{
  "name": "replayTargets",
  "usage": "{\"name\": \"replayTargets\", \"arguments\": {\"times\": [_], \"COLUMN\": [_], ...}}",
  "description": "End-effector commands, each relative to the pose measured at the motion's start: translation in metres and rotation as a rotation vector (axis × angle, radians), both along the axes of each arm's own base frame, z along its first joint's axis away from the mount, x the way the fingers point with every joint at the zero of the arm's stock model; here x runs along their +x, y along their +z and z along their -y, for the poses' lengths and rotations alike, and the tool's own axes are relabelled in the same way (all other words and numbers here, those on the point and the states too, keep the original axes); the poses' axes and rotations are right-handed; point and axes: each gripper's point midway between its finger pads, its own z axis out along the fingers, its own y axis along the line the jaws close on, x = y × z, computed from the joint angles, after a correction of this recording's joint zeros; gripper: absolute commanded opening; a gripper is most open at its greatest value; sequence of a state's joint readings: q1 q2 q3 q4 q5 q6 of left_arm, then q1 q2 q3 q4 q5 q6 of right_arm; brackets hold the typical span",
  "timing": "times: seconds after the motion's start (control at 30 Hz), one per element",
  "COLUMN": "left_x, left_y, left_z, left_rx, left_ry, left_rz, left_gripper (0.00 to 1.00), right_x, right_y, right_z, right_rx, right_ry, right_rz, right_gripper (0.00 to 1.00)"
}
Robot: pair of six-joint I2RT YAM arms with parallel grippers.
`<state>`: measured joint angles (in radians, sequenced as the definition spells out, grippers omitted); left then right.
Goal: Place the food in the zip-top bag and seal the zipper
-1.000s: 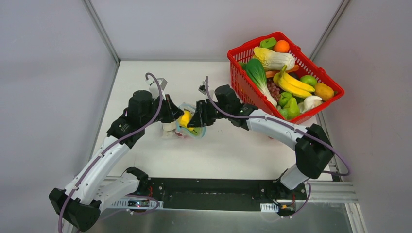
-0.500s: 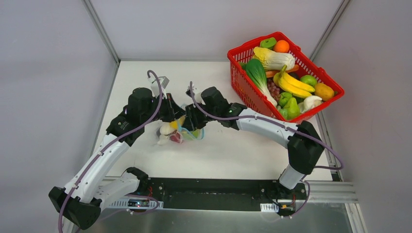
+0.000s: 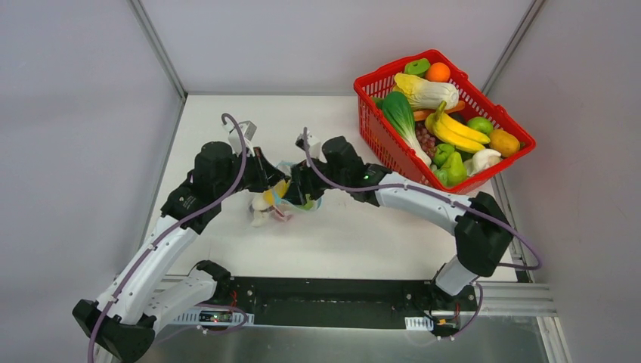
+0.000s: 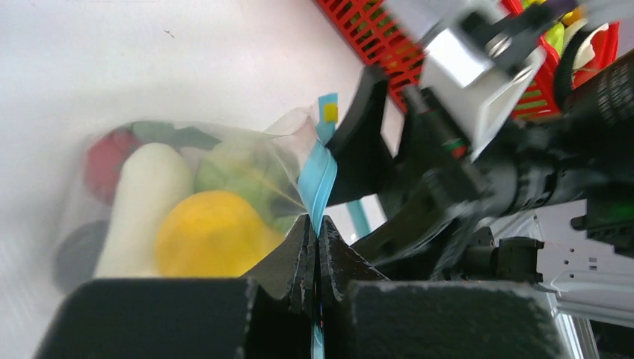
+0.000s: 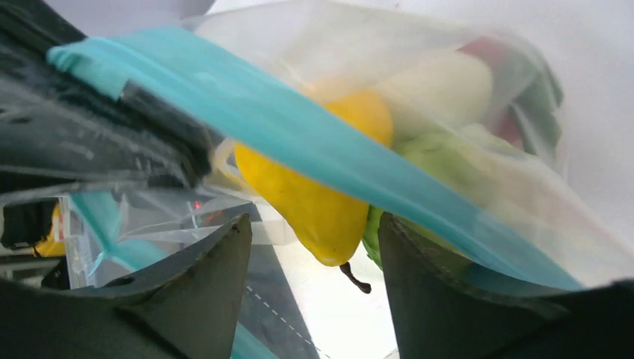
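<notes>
Our left gripper [image 4: 315, 224] is clenched on the zipper [image 4: 318, 176], with the teal strip pinched between its two dark tips. Our right gripper [image 5: 314, 224] is released. Its fingers [image 5: 202, 299] stand apart, and we see the lemon [image 5: 321, 202] through the gap. The zipper crosses on a slant just above those fingers; we cannot tell whether either one touches the plastic. In the right wrist view a second run of teal shows at the lower left, apart from the first.

The bag [image 4: 262, 146] sits between the two grippers, with its strip edge turned up toward them. All the food we can see is inside the clear plastic. The lemon lies nearest the zipper and the cabbage [image 4: 239, 176] is just behind it. The radish [image 4: 146, 202] lies alongside the lemon, the tomato [image 4: 105, 161] is beyond the radish, and the dark ball [image 4: 75, 254] is at the far low corner. We cannot tell whether the bag's bottom rests on the table [image 3: 340, 234] or hangs just over it.

From above, both arms reach in from either side and meet over the bag near the middle of the table. The red basket [image 3: 376, 130] stands at the far right, heaped with more toy produce.
</notes>
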<state>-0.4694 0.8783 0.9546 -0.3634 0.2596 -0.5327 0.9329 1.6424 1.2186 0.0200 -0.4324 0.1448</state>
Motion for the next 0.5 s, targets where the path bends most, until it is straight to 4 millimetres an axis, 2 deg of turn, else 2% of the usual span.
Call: {"name": "replayTargets", "arguments": {"times": [0.0, 0.2, 0.27, 0.37, 0.47], "left_x": [0.005, 0.007, 0.008, 0.008, 0.007], "left_y": [0.025, 0.023, 0.022, 0.023, 0.025], "left_z": [-0.009, -0.014, -0.013, -0.01, -0.008], "left_rx": [-0.024, -0.011, -0.01, -0.013, -0.004], "left_ry": [0.056, 0.081, 0.079, 0.065, 0.044], "left_rz": [0.102, 0.103, 0.099, 0.097, 0.101], "left_gripper": [0.0, 0.0, 0.0, 0.0, 0.0], "right_x": [0.009, -0.015, -0.015, 0.012, 0.04], "right_y": [0.065, 0.101, 0.109, 0.106, 0.087], "right_z": [0.02, 0.043, 0.052, 0.071, 0.098], "right_rx": [0.176, 0.262, 0.269, 0.213, 0.139], "right_ry": [-0.034, 0.05, 0.026, -0.158, -0.299], "right_rz": [0.026, 0.047, 0.089, 0.191, 0.259], "right_gripper": [0.68, 0.71, 0.71, 0.71, 0.71]}}
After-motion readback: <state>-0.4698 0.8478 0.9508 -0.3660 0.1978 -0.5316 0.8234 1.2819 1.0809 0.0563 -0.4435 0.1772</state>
